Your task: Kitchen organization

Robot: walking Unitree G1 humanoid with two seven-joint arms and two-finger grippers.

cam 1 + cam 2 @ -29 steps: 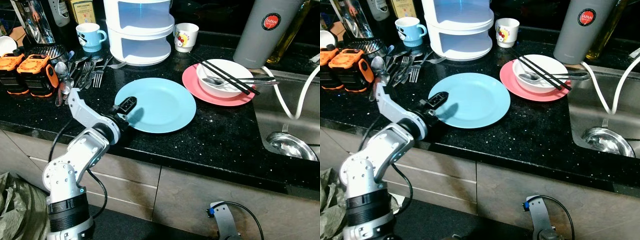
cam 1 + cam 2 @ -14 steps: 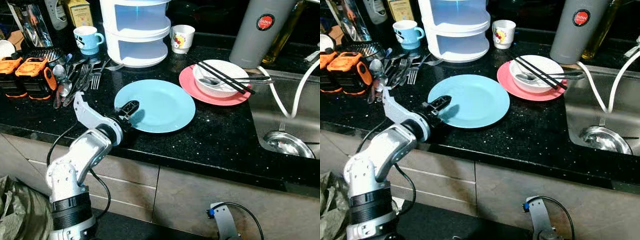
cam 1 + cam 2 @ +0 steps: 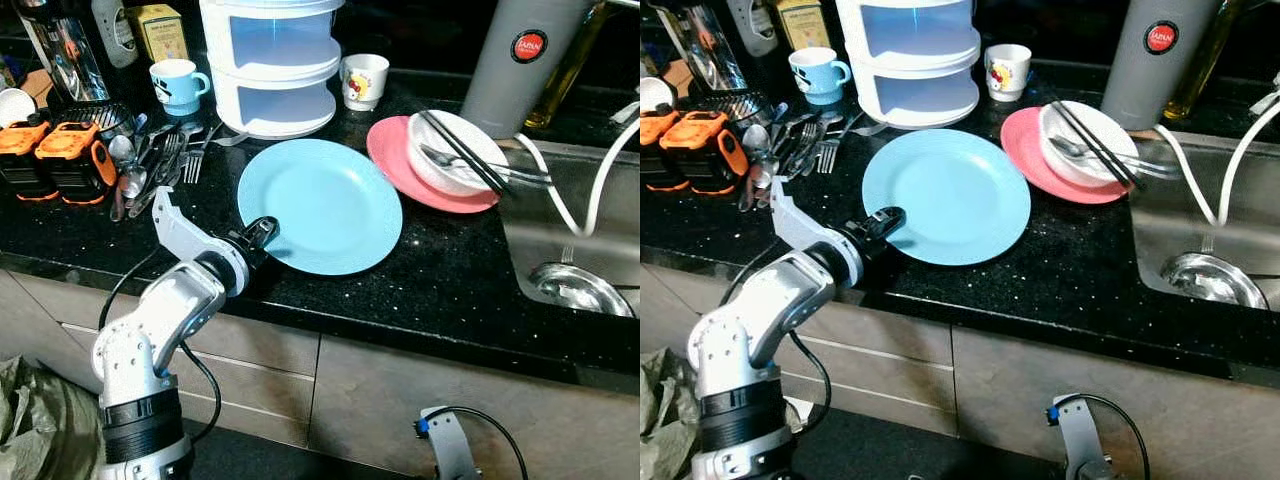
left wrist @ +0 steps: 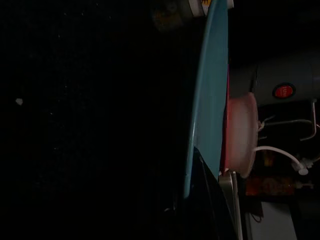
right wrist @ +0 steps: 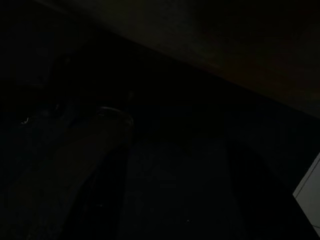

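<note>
Blue plate (image 3: 320,205): since a second ago its near-left rim has come up off the black counter (image 3: 450,280) and the disc now sits tilted, far edge raised and pushed toward the back, where before it lay flat; its right edge now touches or overlaps the pink plate (image 3: 395,160), from which it earlier stood apart. Seen from the head camera the disc reads as a broad oval with its long axis running from far-left to near-right; in the left wrist view it shows edge-on as a thin blue line. Left gripper (image 3: 262,232): at the plate's near-left rim, black fingers pinched on the edge, one finger (image 4: 207,200) lying along the plate's face in the wrist view; a second ago the same fingers lay over the rim with the plate flat. Pink plate: pushed a little toward the sink (image 3: 580,250), with the white bowl (image 3: 450,150) on it now tipped toward the sink, chopsticks (image 3: 462,150) and spoon (image 3: 470,165) across it. White tiered rack (image 3: 272,60), blue mug (image 3: 178,80), white cup (image 3: 363,78), loose cutlery (image 3: 165,155), orange battery packs (image 3: 55,155), grey flask (image 3: 515,65): placed as before. Right gripper: wrist view too dark; finger state cannot be told.
</note>
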